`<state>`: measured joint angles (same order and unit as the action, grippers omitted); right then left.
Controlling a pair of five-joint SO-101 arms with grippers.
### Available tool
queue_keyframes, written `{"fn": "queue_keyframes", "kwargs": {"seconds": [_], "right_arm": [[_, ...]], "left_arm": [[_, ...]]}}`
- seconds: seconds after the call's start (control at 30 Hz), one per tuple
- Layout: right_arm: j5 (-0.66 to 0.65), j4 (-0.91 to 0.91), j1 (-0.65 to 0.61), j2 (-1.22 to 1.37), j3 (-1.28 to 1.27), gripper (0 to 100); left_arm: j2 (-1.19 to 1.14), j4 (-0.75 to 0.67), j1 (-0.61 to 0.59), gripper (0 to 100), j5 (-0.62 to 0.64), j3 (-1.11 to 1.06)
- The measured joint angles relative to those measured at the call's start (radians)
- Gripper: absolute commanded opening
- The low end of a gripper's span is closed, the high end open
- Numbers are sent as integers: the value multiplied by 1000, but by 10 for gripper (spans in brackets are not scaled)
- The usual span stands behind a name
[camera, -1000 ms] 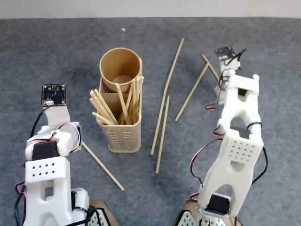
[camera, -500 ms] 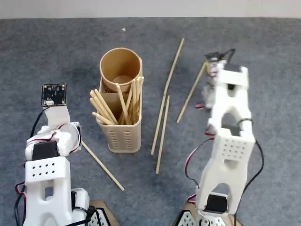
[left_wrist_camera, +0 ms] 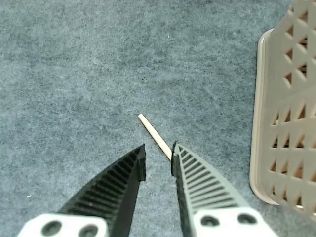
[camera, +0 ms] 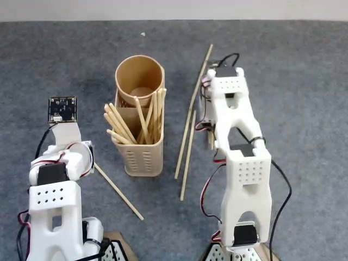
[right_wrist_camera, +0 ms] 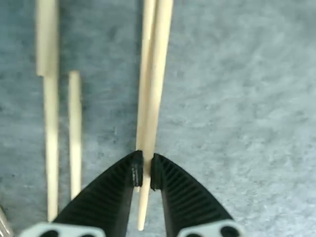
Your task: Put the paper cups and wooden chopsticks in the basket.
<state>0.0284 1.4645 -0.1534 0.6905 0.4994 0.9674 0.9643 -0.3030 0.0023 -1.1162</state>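
Note:
The tan basket (camera: pixel 142 155) stands mid-table with a paper cup (camera: pixel 139 76) and several chopsticks (camera: pixel 142 122) upright in it. In the right wrist view my right gripper (right_wrist_camera: pixel 144 170) is shut on a pair of chopsticks (right_wrist_camera: pixel 154 74) that stick out ahead of it over the carpet. The right arm (camera: pixel 228 92) hangs just right of the long loose chopsticks (camera: pixel 186 141). My left gripper (left_wrist_camera: pixel 159 157) is open low over the carpet, with one chopstick (left_wrist_camera: pixel 154 134) on the carpet below and ahead of its fingertips. That stick (camera: pixel 118 191) lies beside the left arm, and the basket wall (left_wrist_camera: pixel 284 123) is close by.
Another long chopstick (camera: pixel 200 73) lies slanted above the right arm's wrist. Two more sticks (right_wrist_camera: pixel 49 123) lie on the grey carpet beside the held pair. Open carpet lies at the far left and far right.
The right arm has swung left from the table's right side to the middle. The two chopsticks that lay there are now mostly hidden under the right arm. The left arm has not moved.

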Motion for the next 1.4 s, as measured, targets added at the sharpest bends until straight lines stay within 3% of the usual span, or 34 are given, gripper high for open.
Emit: {"fn": "queue_keyframes", "kwargs": {"seconds": [0.43, 0.6, 0.87, 0.93, 1.03, 1.23, 1.4], "right_arm": [[0, 6, -29, 0, 46, 13], [0, -32, -31, 0, 46, 101], [0, -110, -31, 54, 5, 108], [0, -123, -31, 83, 8, 98], [-12, -133, -32, 118, 9, 0], [-51, -138, -9, 120, 9, 6], [14, -112, 23, 2, -3, 6]], "left_arm": [[0, 0, 0, 123, 0, 0], [0, 0, 0, 123, 0, 0], [0, 0, 0, 123, 0, 0], [0, 0, 0, 123, 0, 0], [0, 0, 0, 123, 0, 0], [0, 0, 0, 123, 0, 0], [0, 0, 0, 123, 0, 0]]}}
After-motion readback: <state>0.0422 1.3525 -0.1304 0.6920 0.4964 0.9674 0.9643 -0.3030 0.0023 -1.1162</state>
